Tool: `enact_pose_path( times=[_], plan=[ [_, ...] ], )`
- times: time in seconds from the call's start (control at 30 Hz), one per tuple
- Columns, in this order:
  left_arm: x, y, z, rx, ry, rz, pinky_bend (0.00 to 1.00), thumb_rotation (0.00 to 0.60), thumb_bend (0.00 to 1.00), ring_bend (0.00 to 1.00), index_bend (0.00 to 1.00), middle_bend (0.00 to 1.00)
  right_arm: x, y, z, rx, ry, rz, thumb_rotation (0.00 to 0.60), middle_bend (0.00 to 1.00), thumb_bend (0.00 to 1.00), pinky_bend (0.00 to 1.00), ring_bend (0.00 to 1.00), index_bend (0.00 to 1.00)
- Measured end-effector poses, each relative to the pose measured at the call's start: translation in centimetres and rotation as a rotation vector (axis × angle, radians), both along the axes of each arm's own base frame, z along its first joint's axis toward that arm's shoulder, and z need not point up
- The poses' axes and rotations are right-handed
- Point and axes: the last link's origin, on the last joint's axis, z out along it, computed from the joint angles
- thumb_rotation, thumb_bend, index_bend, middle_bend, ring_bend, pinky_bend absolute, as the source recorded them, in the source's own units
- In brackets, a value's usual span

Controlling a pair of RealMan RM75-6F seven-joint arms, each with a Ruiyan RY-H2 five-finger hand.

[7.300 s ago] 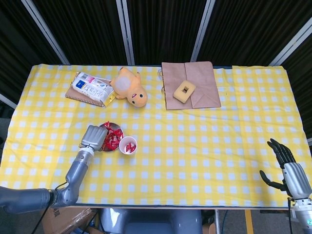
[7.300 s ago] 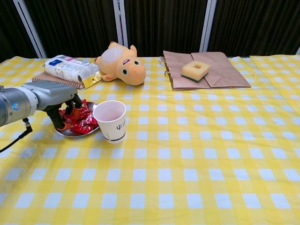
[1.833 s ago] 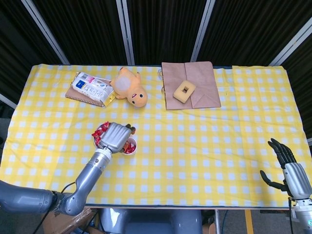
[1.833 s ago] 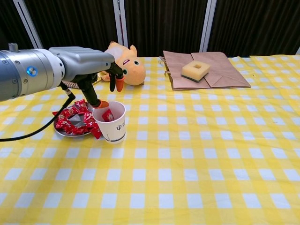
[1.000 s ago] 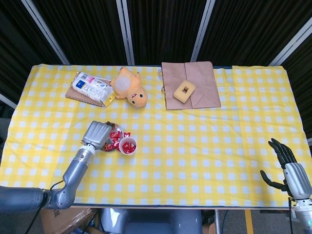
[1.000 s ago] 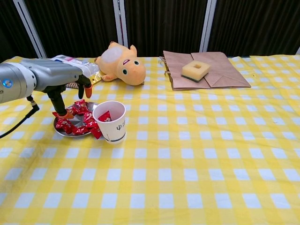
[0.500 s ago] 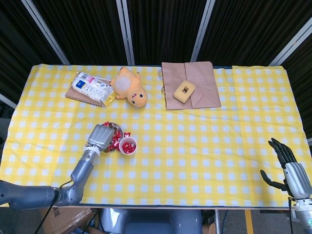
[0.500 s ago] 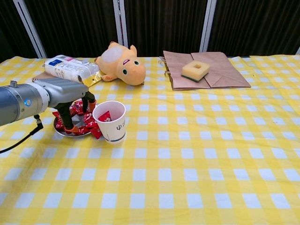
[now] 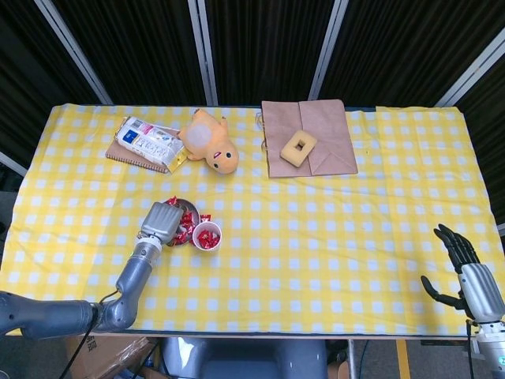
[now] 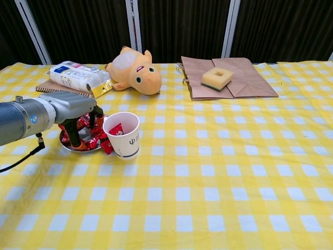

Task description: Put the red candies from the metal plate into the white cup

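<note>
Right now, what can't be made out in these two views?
- Whether the left hand grips a red candy: its fingers and the pile hide it, both views.
- How many candies lie in the white cup: wall hides them, chest view.
- Right hand: absent from chest view.

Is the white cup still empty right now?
No, the white cup already has a red candy showing inside it in the chest view.

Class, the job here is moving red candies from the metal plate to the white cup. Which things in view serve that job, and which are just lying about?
Part of the job: red candies, metal plate, white cup, left hand.

Lying about: plush toy, paper bag, sponge, snack packet, notebook.
</note>
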Motion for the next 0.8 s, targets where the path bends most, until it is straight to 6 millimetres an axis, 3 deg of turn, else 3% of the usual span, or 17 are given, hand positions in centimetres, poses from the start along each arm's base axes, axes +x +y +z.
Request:
enact_pose_path(
  times=[0.27, 0.8],
  plan=[
    [0.0, -0.1, -0.3, -0.001, 0.007, -0.008, 0.93, 0.600, 0.43, 0.91, 0.47, 0.53, 0.0, -0.1, 0.0, 0.001, -0.001, -0.003, 0.600, 0.00, 0.42, 0.00, 0.00, 0.00],
    [-0.1, 0.0, 1.4, 0.028, -0.011, -0.020, 0.93, 0.600, 0.44, 0.91, 0.49, 0.57, 0.0, 0.0, -0.1, 0.002, -0.004, -0.006, 0.600, 0.00, 0.42, 0.00, 0.00, 0.00]
  ],
)
